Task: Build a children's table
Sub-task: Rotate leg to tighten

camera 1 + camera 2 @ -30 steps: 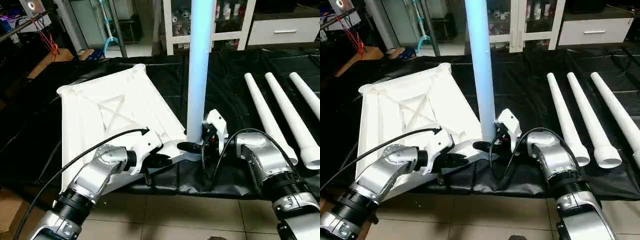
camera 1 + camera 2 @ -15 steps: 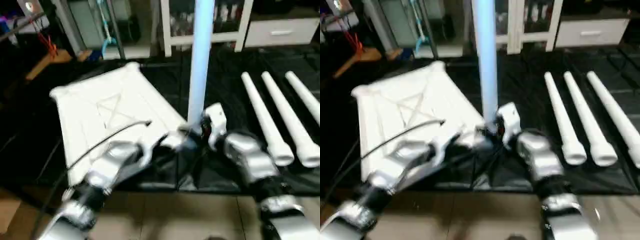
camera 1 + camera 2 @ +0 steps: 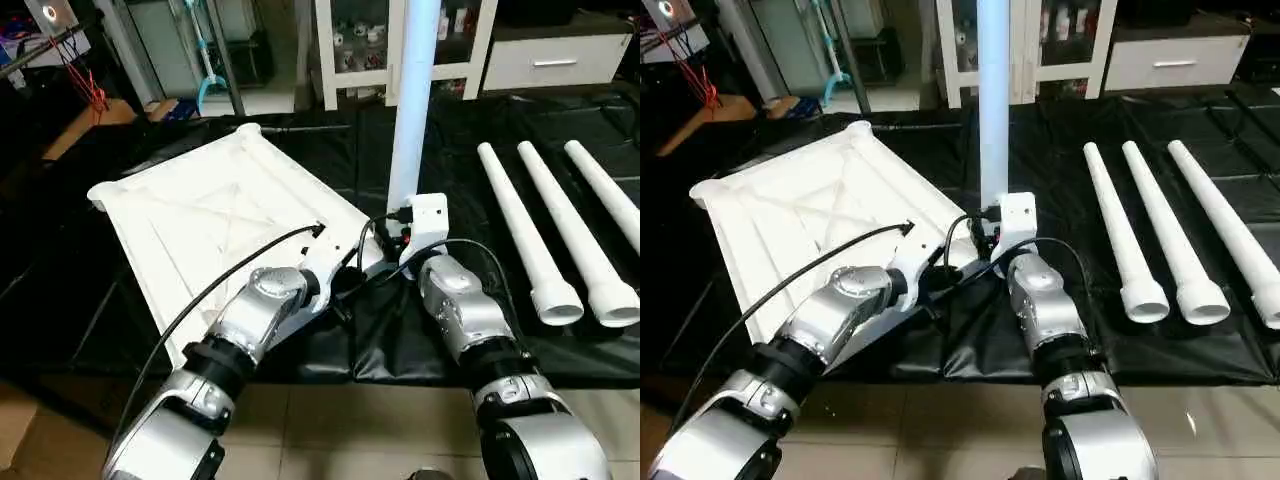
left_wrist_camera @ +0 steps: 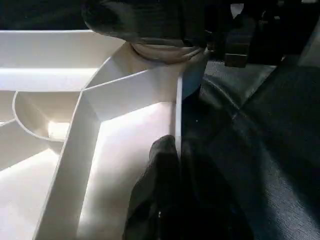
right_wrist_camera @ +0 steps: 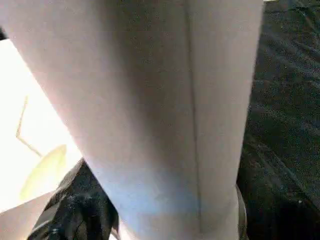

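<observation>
Directly ahead of the right gripper (image 3: 392,243), head views: one white leg (image 3: 412,110) stands upright, foot in the near corner socket of the upside-down tabletop (image 3: 215,215), long axis vertical. The gripper sits at the leg's base; its finger state is hidden behind the wrist camera block. Left gripper (image 3: 940,277) is at the tabletop's near edge, just left of the socket. Three spare legs (image 3: 1122,225) lie flat on the black sheet (image 3: 1080,330), well apart to the right gripper's right, long axes running away from the robot.

Left wrist view: fingers (image 4: 167,170) pressed together over the thin rim wall of the tabletop; whether they truly pinch it, cannot tell. Socket lies straight ahead of them.

Right wrist view: the leg fills the space immediately ahead, touching or nearly so; jaws stand partly open, either side.

Judgement: right arm is nearer the spare legs, so the next fetch suits it.
</observation>
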Controlling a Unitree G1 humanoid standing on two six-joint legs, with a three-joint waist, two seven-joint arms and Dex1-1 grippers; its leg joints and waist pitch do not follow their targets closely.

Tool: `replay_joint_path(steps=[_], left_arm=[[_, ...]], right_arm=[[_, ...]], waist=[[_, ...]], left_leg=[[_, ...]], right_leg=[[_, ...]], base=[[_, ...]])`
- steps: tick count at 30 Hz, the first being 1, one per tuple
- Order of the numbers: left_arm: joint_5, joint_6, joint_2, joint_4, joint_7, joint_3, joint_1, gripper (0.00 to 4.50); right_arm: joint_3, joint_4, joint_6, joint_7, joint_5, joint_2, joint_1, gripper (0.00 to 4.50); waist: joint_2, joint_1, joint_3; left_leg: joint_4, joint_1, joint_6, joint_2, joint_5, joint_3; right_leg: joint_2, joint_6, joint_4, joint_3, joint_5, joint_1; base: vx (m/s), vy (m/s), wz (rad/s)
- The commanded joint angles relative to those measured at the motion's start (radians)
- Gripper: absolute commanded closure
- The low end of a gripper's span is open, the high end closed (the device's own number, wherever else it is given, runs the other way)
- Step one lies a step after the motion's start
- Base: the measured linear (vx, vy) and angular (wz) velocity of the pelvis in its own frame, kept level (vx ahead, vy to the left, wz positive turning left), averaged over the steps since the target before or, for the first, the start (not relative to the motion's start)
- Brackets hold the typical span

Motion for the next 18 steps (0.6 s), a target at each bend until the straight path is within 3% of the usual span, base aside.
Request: replay_joint_path(steps=[1, 3, 4, 8, 15, 18], left_arm=[[0.037, -0.026, 0.055, 0.023, 0.049, 0.052, -0.013, 4.5], [0.036, -0.034, 0.055, 0.027, 0.042, 0.05, -0.013, 4.5], [0.035, -0.04, 0.056, 0.031, 0.038, 0.049, -0.014, 4.5], [0.032, -0.08, 0.065, 0.037, -0.007, 0.037, -0.015, 4.5], [0.034, -0.113, 0.086, 0.033, -0.057, 0.021, -0.012, 4.5], [0.036, -0.138, 0.094, 0.038, -0.067, 0.02, -0.016, 4.5]], right_arm=[[-0.028, 0.043, -0.011, -0.043, -0.016, -0.02, -0.002, 1.84], [-0.029, 0.046, -0.021, -0.036, -0.013, -0.024, -0.006, 1.84], [-0.029, 0.044, -0.024, -0.032, -0.012, -0.027, -0.008, 1.49], [-0.029, 0.017, -0.036, 0.022, -0.004, -0.047, -0.009, 1.28], [-0.014, -0.065, -0.009, 0.12, 0.009, -0.089, 0.034, 0.55], [-0.011, -0.115, 0.008, 0.14, 0.016, -0.106, 0.067, 0.41]], waist=[[-0.008, -0.001, -0.072], [-0.009, 0.0, -0.075], [-0.004, 0.0, -0.074], [-0.003, -0.001, -0.078], [0.006, 0.009, -0.088], [0.009, 0.015, -0.087]], left_leg=[[-0.078, 0.017, 0.057, 0.025, -0.35, -0.01], [-0.075, 0.018, 0.07, 0.025, -0.323, -0.009], [-0.074, 0.018, 0.075, 0.026, -0.31, -0.008], [-0.068, 0.015, 0.092, 0.026, -0.261, -0.008], [-0.052, 0.016, 0.164, 0.029, -0.106, -0.009], [-0.049, 0.016, 0.186, 0.029, -0.101, -0.009]], right_leg=[[-0.005, -0.191, -0.068, 0.006, -0.316, 0.045], [-0.005, -0.198, -0.067, 0.007, -0.296, 0.045], [-0.005, -0.204, -0.064, 0.007, -0.281, 0.046], [-0.005, -0.206, -0.058, 0.006, -0.242, 0.052], [0.0, -0.24, -0.033, 0.003, -0.071, 0.056], [0.0, -0.237, -0.032, 0.004, -0.057, 0.056]], base=[[0.0, 0.0, 0.0], [0.0, 0.0, 0.0], [0.0, 0.0, 0.0], [0.0, 0.0, 0.0], [0.0, 0.0, 0.0], [0.0, 0.0, 0.0]])
